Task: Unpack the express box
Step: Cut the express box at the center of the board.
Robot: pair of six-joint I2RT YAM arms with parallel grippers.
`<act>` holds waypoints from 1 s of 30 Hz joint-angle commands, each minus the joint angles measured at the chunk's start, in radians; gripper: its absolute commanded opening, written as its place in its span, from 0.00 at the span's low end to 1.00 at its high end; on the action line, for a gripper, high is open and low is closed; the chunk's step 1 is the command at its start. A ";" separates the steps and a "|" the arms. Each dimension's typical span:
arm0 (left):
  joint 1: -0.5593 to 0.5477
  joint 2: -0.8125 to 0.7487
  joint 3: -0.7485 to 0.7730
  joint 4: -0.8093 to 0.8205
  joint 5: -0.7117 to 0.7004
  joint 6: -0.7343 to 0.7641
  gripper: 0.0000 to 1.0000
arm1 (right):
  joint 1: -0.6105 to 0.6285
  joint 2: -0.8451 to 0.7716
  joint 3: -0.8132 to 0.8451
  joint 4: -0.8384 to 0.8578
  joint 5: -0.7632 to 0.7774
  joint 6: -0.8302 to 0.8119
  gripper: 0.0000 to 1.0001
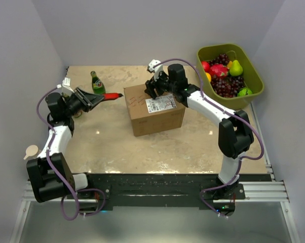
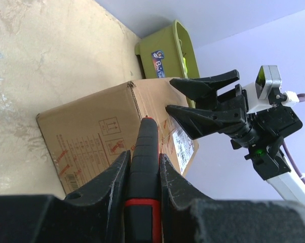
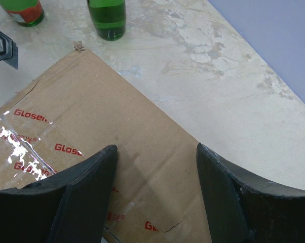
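Left hand [image 1: 94, 99] [image 2: 142, 158]: fingers clamped together on the handle of a red-and-black knife [image 1: 111, 95] [image 2: 145, 147]. The knife tip points at the upper left edge of the box [image 1: 157, 121] [image 2: 86, 131] and sits just beside it; I cannot tell whether it touches. Right hand [image 1: 153, 90] [image 3: 155, 152]: fingers well apart, holding nothing, poised over the far part of the box top; contact with the cardboard not discernible. Box is brown cardboard, closed and taped, with a white label [image 1: 160, 104] on top, standing mid-worktop between the arms. Worktop [image 1: 107, 147] is beige and mottled. A green bottle [image 1: 96, 83] [image 3: 108, 17] stands at far left, a green tub [image 1: 254, 86] of fruit at far right. Walls [image 1: 142, 30] are plain and pale.
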 commanded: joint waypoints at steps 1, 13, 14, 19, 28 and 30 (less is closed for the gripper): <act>-0.028 -0.019 0.006 0.027 0.025 0.010 0.00 | 0.045 0.065 -0.058 -0.177 0.006 -0.028 0.69; -0.028 -0.005 0.009 0.024 0.018 0.017 0.00 | 0.048 0.068 -0.057 -0.175 0.009 -0.031 0.69; -0.027 -0.005 0.012 0.024 0.018 0.017 0.00 | 0.049 0.069 -0.057 -0.174 0.009 -0.031 0.69; -0.024 -0.007 0.004 0.007 0.015 0.025 0.00 | 0.048 0.072 -0.057 -0.175 0.008 -0.033 0.69; -0.016 -0.016 -0.013 0.002 0.010 0.030 0.00 | 0.049 0.075 -0.053 -0.174 0.008 -0.030 0.70; -0.016 -0.016 -0.020 0.002 0.007 0.030 0.00 | 0.049 0.075 -0.052 -0.171 0.006 -0.030 0.70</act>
